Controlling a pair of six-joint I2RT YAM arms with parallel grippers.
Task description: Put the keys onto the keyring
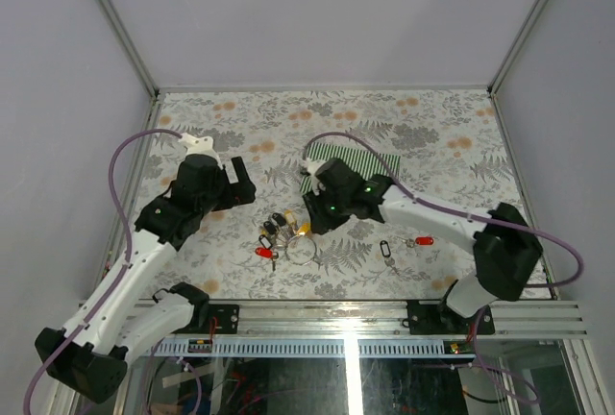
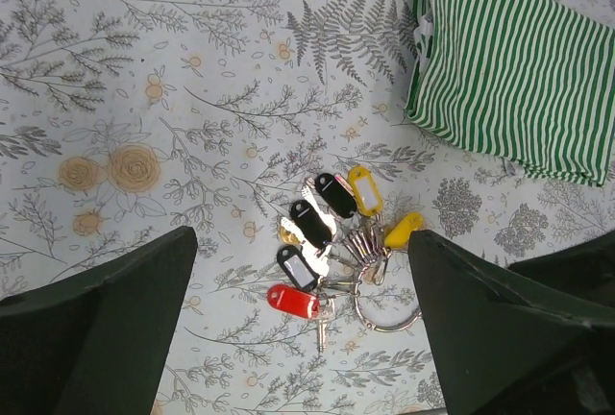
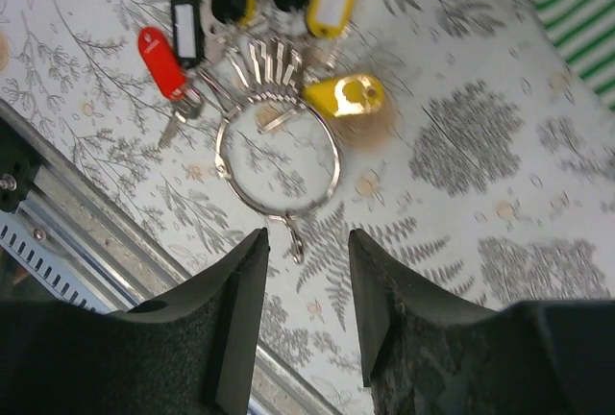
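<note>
Keyring (image 1: pixel 301 250) lies flat on the flower-patterned table (image 1: pixel 432 136), close to the near edge, roughly midway between the two arms. Its thin silver wire circle sits on the near side. The bunch of tagged keys (image 2: pixel 322 232) already on it fans out on the far side, with red, black and yellow tags touching one another.

To the right, well apart from it, lie the two loose keys. The black-tagged key (image 1: pixel 386 252) is the closer one and the red-tagged key (image 1: pixel 423 240) is just beyond it. Both rest on the table and neither is held.

The right gripper (image 3: pixel 307 242) hangs just to the right of the wire circle. Its two fingers stand a narrow gap apart, and nothing is pinched between them. A small wire end of the circle shows just ahead of that gap.

The left gripper (image 1: pixel 240 187) hovers farther back on the left with its jaws spread wide and empty, and the bunch shows between them in its wrist view.

Farthest off, a green-and-white striped cloth (image 2: pixel 509 79) lies flat beyond the bunch, partly hidden by the right wrist in the top view.
</note>
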